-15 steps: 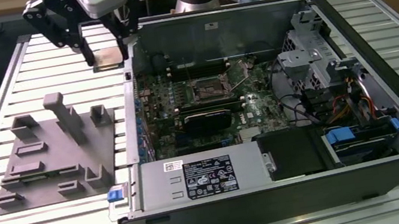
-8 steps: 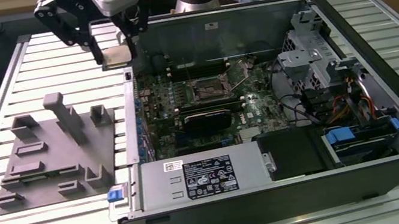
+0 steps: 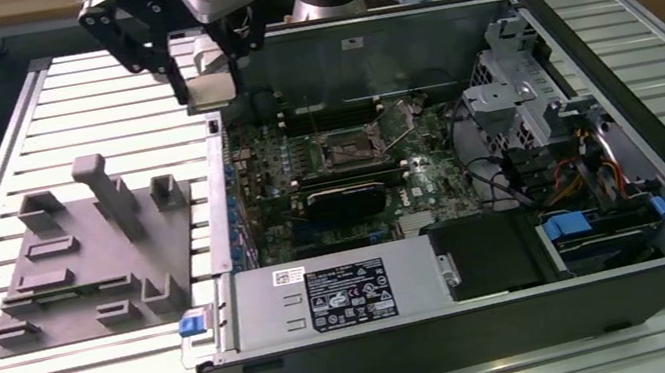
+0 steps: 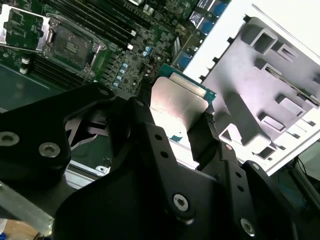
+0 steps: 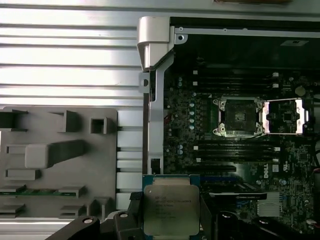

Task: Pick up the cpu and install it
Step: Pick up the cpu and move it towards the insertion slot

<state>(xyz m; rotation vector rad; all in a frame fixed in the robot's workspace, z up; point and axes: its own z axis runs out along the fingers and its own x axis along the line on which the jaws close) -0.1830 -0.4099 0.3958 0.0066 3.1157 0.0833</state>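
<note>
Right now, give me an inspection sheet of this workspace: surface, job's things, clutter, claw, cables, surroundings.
Surface: slatted table, carrying an open computer case and a gray fixture.
Job's things: cpu held in the air near the case's wall; socket open.
Clutter: nothing seen.
Claw: claw shut on the cpu.
Cables: coloured wires inside the case, by the drive bay.
Surroundings: wooden desk behind the table.
</note>
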